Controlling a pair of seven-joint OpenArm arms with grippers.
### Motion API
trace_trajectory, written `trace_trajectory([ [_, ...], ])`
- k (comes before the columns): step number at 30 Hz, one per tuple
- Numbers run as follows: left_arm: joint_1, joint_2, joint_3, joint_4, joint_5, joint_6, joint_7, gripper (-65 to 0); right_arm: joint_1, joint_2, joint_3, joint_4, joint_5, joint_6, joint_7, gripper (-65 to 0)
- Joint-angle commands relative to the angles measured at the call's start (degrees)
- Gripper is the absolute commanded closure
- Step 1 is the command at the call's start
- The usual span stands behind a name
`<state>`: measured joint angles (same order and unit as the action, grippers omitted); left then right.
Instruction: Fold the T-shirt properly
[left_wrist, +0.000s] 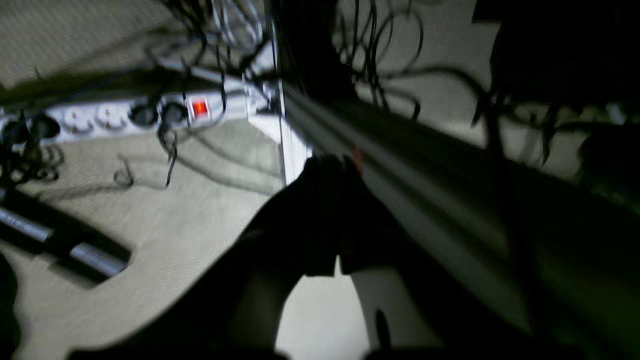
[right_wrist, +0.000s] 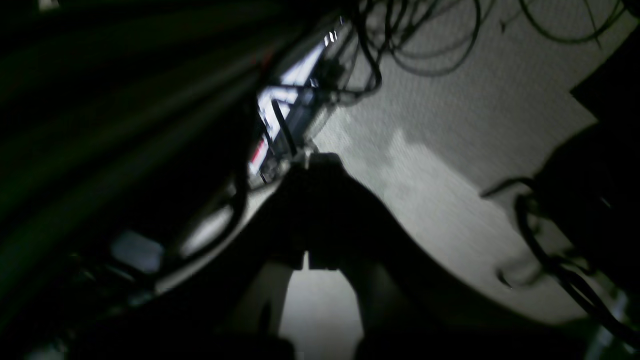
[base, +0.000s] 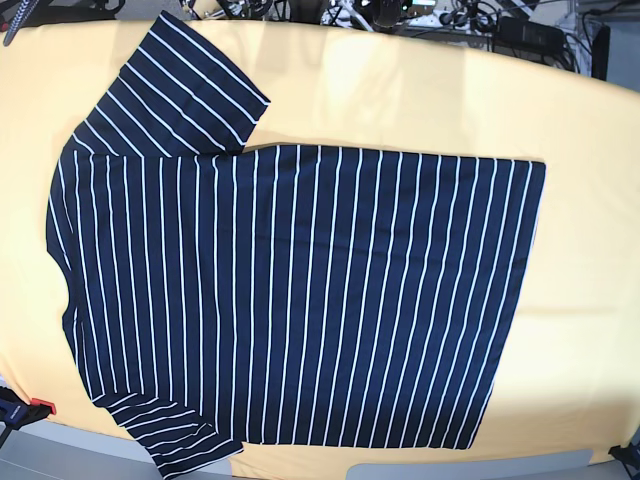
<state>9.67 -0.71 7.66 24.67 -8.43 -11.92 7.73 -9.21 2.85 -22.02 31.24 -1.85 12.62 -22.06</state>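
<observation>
The T-shirt (base: 290, 290) lies flat and spread out on the yellow bench (base: 420, 100), neck end at the left of the base view and hem at the right, one sleeve up top and one at the bottom. No fold looks made yet. A good first step, I think, is to grab one long side at two spots and bring it over evenly, so the stripes stay straight. Only the base view shows the shirt; no arm is in it. The wrist views show the floor, cables and a power strip (left_wrist: 125, 112) instead. The left tool (left_wrist: 327, 167) and right tool (right_wrist: 320, 162) are both shut tight, holding nothing.
</observation>
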Motion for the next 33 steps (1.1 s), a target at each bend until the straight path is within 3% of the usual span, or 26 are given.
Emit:
trace_trajectory([
  [1, 0.44, 0.55, 0.2, 1.9, 0.11, -0.98, 2.84, 0.0, 0.15, 0.04, -0.11, 1.11, -1.27, 0.52, -3.15, 0.0],
  [3, 2.03, 0.55, 0.2, 5.81, 0.0, -0.98, 9.25, 0.0, -0.57, 0.24, -0.11, 2.38, -1.86, 0.44, -9.29, 0.0],
  [6, 6.71, -0.33, 0.22, 13.35, -1.14, -0.94, 13.31, 0.0, -3.87, 1.88, -0.11, 6.1, -1.11, 0.46, -11.23, 0.0],
  [14, 22.38, -6.32, 0.22, 33.97, -6.91, -0.94, 13.46, 0.0, -19.76, 8.26, -0.11, 25.42, -0.96, 0.5, -11.72, 0.0],
  [20, 34.53, -13.16, 0.2, 50.95, -7.1, -0.9, 14.43, 0.0, -34.51, 13.2, -0.11, 45.81, -0.98, 0.11, -16.55, 0.0],
  [24, 41.77, -18.45, 0.15, 63.45, -6.29, 1.25, 15.65, 0.0, -43.82, 17.51, -0.11, 60.87, -1.27, -4.98, -18.38, 0.0],
  [28, 48.39, -23.41, 0.15, 75.19, -1.18, 3.72, 17.64, 0.0, -52.0, 21.4, -0.11, 75.08, -2.54, -8.76, -20.63, 0.0],
  [33, 55.19, -28.35, -1.75, 88.0, 3.39, 5.64, 18.27, 0.0, -60.57, 24.06, -0.11, 88.8, -12.39, -13.88, -21.81, 0.0],
])
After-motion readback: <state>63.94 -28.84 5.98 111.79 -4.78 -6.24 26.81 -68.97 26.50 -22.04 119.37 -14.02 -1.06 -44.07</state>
